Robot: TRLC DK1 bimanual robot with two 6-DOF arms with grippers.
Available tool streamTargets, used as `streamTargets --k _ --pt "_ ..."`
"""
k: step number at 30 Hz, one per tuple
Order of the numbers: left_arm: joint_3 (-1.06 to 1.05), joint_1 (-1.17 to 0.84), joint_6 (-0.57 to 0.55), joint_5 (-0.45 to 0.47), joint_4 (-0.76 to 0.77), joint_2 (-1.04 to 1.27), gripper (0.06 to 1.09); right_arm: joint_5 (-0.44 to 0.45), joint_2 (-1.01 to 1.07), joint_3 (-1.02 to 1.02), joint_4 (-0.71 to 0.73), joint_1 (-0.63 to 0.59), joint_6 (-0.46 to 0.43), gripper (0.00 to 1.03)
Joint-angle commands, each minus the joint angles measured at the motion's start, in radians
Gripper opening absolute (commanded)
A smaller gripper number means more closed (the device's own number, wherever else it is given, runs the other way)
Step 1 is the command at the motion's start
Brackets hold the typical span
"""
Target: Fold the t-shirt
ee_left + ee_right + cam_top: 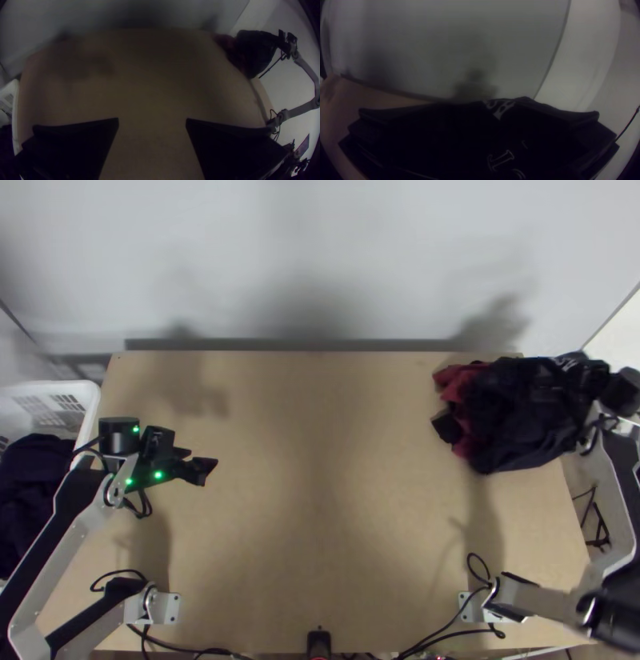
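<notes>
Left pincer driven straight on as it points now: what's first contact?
Bare tabletop, most likely: only wood shows ahead between the left pincer's spread fingers, though its height above is unclear.

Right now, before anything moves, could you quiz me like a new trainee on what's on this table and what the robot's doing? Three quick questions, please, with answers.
1. True or false: the dark and red cloth, toward the far right corner of the table, is bunched up.
2. Choose one. The left gripper is:
a) shut on a sleeve
b) open, with nothing between its fingers
c) inside a basket
3. Fill in: a white basket stands at the table's ____ side.

Key: 1 true; 2 b; 3 left
</notes>
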Motion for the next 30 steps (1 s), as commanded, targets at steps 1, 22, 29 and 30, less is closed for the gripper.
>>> streamTargets --k 1,22,29,30 --pt "-0.037 -0.035 0.032 -0.047 0.007 -0.038 1.04 0.004 -0.123 -0.073 0.012 -0.009 -0.014 0.99" --pt "-0.138 0.027 0.089 -0.052 -0.036 -0.178 1.04 0.011 -0.03 -0.176 0.157 -0.042 -0.012 0.99" --pt "-0.233 -0.193 0.081 -0.417 0.179 -0.271 1.04 0.361 -0.401 -0.426 0.216 0.226 -0.12 0.99" --pt "-0.253 -0.213 0.086 -0.463 0.219 -0.283 1.04 0.41 -0.441 -0.461 0.234 0.272 -0.135 0.99"
